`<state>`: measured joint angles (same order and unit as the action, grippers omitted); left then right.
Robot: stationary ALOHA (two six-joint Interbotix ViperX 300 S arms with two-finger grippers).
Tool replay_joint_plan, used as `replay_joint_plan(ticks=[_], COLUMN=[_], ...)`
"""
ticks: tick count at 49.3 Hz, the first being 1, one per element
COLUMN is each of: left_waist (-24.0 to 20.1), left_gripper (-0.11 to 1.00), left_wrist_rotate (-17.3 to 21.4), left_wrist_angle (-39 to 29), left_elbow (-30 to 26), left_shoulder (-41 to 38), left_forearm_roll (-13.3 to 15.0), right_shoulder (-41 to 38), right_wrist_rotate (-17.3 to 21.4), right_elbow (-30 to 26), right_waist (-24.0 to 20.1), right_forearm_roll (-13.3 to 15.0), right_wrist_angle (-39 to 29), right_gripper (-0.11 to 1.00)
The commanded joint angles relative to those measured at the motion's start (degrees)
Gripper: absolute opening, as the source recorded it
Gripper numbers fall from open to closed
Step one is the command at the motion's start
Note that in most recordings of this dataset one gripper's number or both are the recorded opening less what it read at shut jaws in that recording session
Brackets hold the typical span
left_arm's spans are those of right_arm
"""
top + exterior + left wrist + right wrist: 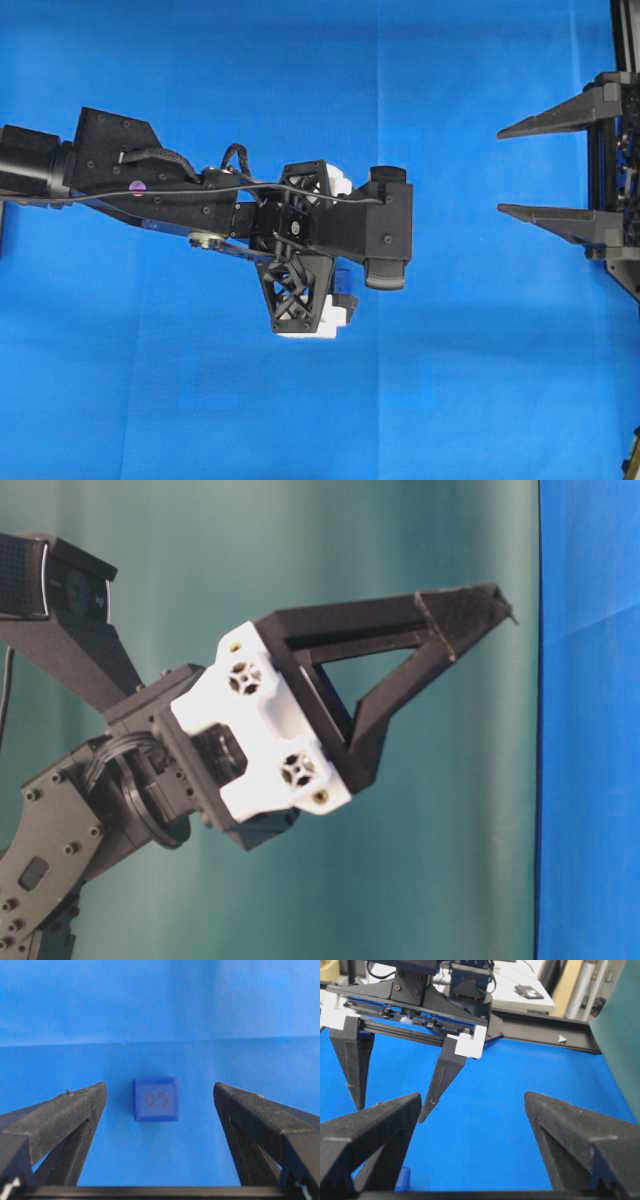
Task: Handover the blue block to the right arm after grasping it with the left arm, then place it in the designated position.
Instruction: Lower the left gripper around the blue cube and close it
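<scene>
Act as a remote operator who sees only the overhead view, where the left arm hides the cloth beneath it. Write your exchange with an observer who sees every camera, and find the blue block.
Operator: Is the blue block under the left arm?
Observer: Yes. The left wrist view shows the blue block lying on the blue cloth between the fingers of the open left claw, touching neither.
Operator: Which way does that claw point?
Observer: In the right wrist view its fingers point down toward the cloth.
Operator: Any marking on the block?
Observer: In the left wrist view, its upward face bears a faint embossed marking, too faint to read surely.
</scene>
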<state>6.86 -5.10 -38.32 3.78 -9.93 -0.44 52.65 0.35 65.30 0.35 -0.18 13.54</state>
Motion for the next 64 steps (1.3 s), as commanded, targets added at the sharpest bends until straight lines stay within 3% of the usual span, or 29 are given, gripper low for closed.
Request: replay_joint_plan(ticks=[1,43,64], left_waist=[0.2,0.1,0.2], left_gripper=[0.91,0.91,0.91], left_wrist_rotate=[0.0,0.0,-0.9], left_wrist_angle=[0.0,1.3,11.1], left_elbow=[-1.3,0.2,5.5], left_shoulder=[1.1,-1.1,-6.1], left_forearm_roll=[-0.1,-0.1,-0.2], right_shoulder=[-0.4,-0.9,-2.1], right_wrist_rotate=[0.1,0.1,0.1], right_elbow=[-1.6,-1.6,-1.6], right_waist=[0.1,0.1,0.1], right_forearm_roll=[-0.2,-0.2,-0.2], right_wrist_angle=[0.3,0.4,0.4], right_gripper=[0.97,0.97,0.97])
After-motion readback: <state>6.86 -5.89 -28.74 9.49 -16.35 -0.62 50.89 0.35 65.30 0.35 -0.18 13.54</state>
